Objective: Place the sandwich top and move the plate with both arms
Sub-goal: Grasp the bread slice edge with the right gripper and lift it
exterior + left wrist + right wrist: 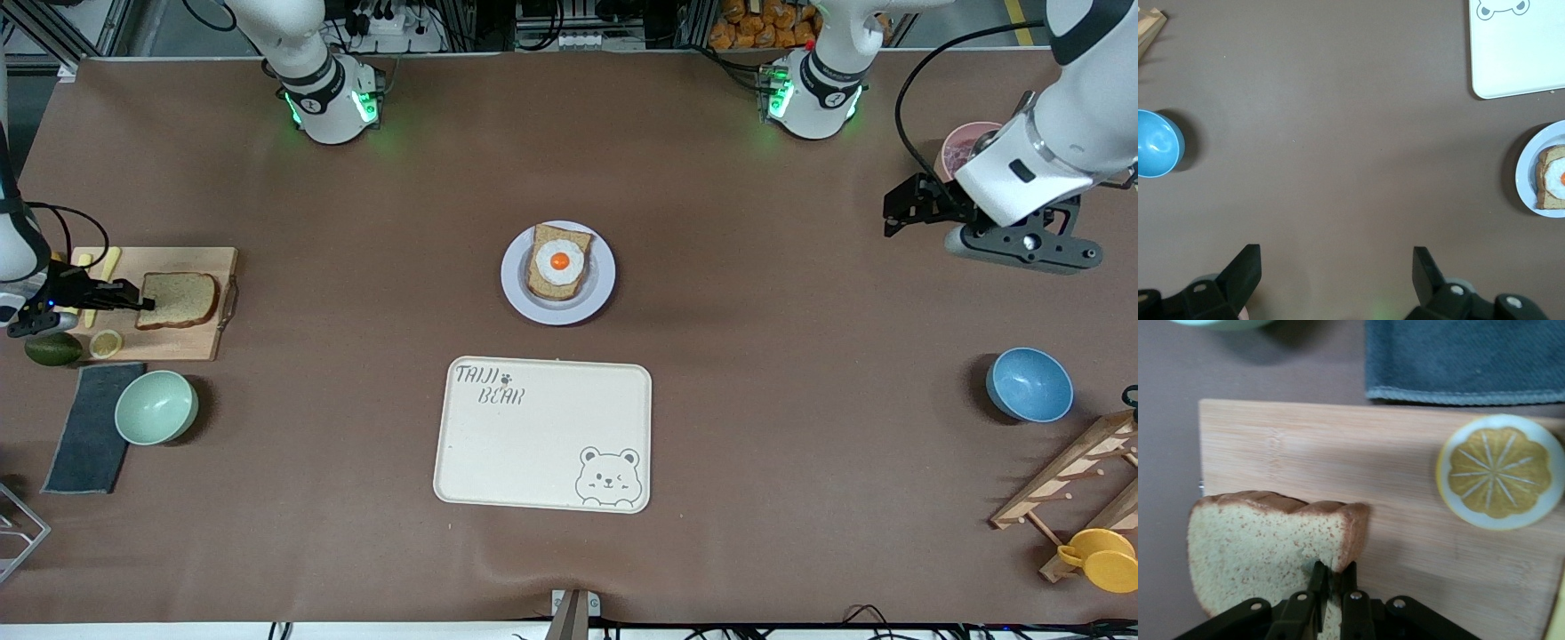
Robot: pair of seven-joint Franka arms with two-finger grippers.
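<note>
Bread is the centre of the front view: the sandwich top (180, 300) lies on a wooden cutting board (191, 342) at the right arm's end of the brown worktop (756, 373), and the right tool (142, 305) is clamped on the slice's edge. A lemon slice (106, 343) sits on the board, with an avocado (52, 348), a dark cloth (89, 427) and a mint bowl (156, 407) close by. The plate (601, 276), mid-worktop, carries a slice topped with a fried egg (558, 261); the cream bear tray (542, 434) lies nearer the camera. The left tool (898, 213) moves through the air at the left arm's end of the worktop, its fingers apart, with a blue bowl (1029, 384) nearer the camera. Left wrist view: the left tool's spread fingers (1245, 270) frame bare worktop, with the blue bowl, tray corner and plate at the edges. Right wrist view: the right tool's fingers (1353, 583) pinch the slice's crust, the slice resting on the board near the lemon slice.
</note>
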